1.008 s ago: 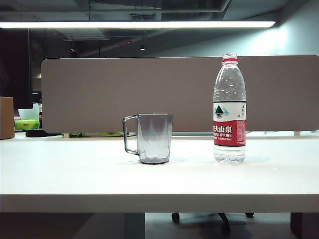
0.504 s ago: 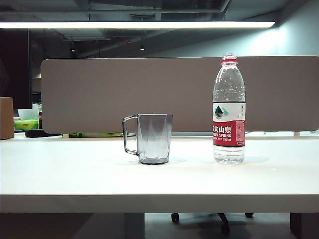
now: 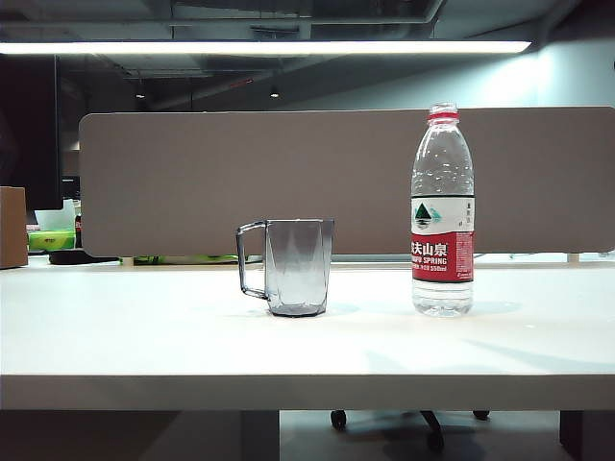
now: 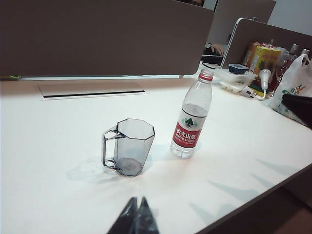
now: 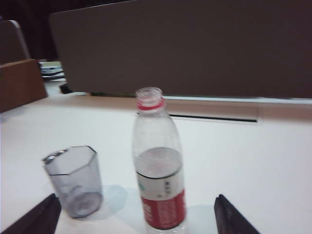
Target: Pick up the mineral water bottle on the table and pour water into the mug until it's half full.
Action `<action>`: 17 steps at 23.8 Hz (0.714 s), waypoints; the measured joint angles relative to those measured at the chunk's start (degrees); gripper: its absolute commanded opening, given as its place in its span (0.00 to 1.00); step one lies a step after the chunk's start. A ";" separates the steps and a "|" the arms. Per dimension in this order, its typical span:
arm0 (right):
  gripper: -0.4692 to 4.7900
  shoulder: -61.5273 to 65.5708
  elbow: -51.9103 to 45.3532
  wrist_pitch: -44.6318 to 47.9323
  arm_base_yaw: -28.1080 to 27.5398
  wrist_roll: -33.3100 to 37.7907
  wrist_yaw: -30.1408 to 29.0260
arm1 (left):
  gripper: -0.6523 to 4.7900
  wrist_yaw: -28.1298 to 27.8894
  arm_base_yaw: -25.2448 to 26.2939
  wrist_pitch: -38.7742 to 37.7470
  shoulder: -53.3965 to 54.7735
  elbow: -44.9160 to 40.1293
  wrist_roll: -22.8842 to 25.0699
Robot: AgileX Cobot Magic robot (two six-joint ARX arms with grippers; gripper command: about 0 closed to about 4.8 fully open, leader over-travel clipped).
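right gripper [image 5: 134, 214] is spread wide, bottle [image 5: 158, 161] framed between; left gripper [image 4: 136, 219] is pressed together near the table's [image 3: 144, 336] front edge. bottle stands mid-table beside mug [image 3: 286, 266]; the approach is underway, closing needed next.

A grey divider panel [image 3: 336, 178] stands behind the desk, a brown cardboard box [image 3: 12, 227] sits at the far left, and a white plastic bag [image 4: 292, 87] (printed, bulging) lies beside yellow cartons [image 4: 263, 57].

The white table [image 3: 144, 355] carries the mug [image 3: 296, 266] and, well apart, the mineral water bottle [image 3: 442, 216].
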 measured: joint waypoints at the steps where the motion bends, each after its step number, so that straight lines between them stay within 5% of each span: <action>1: 0.96 2.19 -0.50 2.03 1.42 -0.02 2.10 | 0.11 0.00 0.00 0.02 0.00 0.00 0.00; 5: 1.00 17.25 -0.87 8.90 7.89 -0.52 7.56 | 0.11 0.00 0.00 0.02 -0.02 0.00 0.00; 13: 1.00 56.87 -0.70 51.25 9.94 -0.76 10.82 | 0.11 -0.02 0.02 0.02 -0.02 0.00 0.00; 17: 1.00 67.12 3.82 54.77 9.86 -0.76 10.80 | 0.11 0.02 0.00 0.00 -0.02 0.00 0.00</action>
